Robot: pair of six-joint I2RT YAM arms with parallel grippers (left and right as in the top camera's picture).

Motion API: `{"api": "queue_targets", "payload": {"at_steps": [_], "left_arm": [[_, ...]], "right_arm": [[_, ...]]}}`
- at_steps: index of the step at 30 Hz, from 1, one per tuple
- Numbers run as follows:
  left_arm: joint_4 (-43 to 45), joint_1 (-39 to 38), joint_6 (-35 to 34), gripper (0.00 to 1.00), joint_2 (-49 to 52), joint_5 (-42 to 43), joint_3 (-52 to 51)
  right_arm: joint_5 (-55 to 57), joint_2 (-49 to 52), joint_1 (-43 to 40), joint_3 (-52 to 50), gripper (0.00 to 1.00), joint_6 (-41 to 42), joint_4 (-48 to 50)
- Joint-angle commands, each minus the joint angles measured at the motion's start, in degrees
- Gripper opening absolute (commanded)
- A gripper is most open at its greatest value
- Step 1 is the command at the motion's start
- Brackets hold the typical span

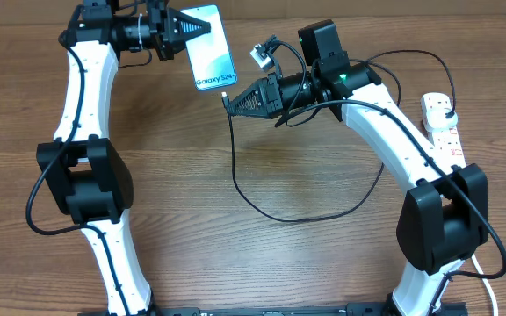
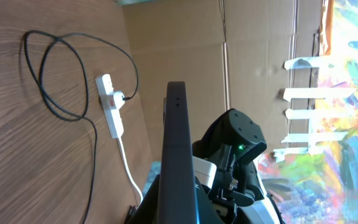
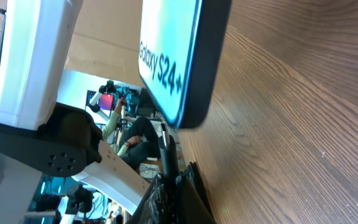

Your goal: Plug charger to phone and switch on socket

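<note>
My left gripper (image 1: 202, 28) is shut on the phone (image 1: 210, 46), holding it above the table at the far middle; the light blue screen reads "Galaxy S24+". In the left wrist view the phone (image 2: 178, 155) shows edge-on between the fingers. My right gripper (image 1: 229, 100) is shut on the connector tip of the charger (image 1: 235, 162), just below the phone's bottom edge. In the right wrist view the tip (image 3: 166, 146) sits close under the phone (image 3: 179, 56), not touching. The thin black cable loops over the table to its plug (image 1: 447, 115) in the socket (image 1: 444, 130).
The white power strip also shows in the left wrist view (image 2: 111, 106) with its thick white cord (image 2: 128, 168). Cardboard panels stand beyond the table's far edge. A small white block (image 1: 259, 54) with wires hangs by the right arm.
</note>
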Motion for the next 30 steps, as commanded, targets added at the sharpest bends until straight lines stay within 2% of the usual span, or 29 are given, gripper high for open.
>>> {"api": "queue_targets", "payload": {"at_steps": [1, 30], "left_arm": [[0.2, -0.9, 1.1, 0.04, -0.2, 1.9, 1.1], [0.2, -1.9, 1.1, 0.04, -0.2, 1.9, 1.1]], "right_arm": [[-1.0, -0.7, 0.1, 0.9, 0.04, 0.9, 0.6], [0.4, -0.7, -0.2, 0.9, 0.04, 3.5, 2.4]]}}
